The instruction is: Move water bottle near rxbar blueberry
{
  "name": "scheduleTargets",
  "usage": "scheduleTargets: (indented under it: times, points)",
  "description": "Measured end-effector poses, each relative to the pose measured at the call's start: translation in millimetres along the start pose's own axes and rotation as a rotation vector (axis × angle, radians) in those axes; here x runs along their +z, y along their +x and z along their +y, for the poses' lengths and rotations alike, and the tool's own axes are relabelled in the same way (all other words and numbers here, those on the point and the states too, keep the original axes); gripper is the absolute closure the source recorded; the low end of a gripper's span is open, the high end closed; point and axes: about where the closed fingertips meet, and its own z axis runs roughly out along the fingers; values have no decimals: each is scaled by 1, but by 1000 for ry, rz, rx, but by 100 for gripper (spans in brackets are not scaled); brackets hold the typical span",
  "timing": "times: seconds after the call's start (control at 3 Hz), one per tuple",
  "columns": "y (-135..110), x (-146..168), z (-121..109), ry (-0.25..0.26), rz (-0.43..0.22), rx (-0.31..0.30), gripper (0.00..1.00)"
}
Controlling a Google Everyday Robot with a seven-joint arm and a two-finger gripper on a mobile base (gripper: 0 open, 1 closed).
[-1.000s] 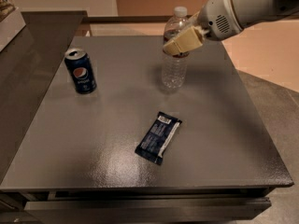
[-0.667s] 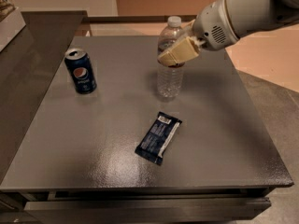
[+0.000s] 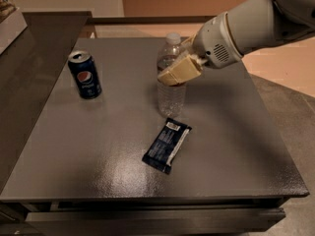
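The water bottle point(image 3: 171, 93) is a clear plastic bottle with a white cap, standing upright near the middle of the grey table point(image 3: 98, 146). My gripper point(image 3: 178, 72) comes in from the upper right and is shut on the bottle's upper body, its tan fingers point(image 3: 179, 74) wrapped across it. The rxbar blueberry point(image 3: 167, 145) is a flat dark navy wrapper with white text, lying at a slant just in front of the bottle's base, a small gap apart.
A dark blue Pepsi can point(image 3: 85, 75) stands upright at the table's left back. A dark counter point(image 3: 34, 53) runs along the left side. The table's front edge point(image 3: 147, 198) is close below the bar. My arm's white body point(image 3: 246, 26) crosses the upper right.
My gripper has carried the bottle forward and a little left, from the back of the table to just behind the bar. The can and the bar have not moved.
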Motion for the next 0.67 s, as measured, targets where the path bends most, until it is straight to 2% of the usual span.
scheduleTargets:
  times: [0.33,0.67]
  points:
    - [3,4,9,9,1,1,82]
    - [8,8,12,23,-2,13,59]
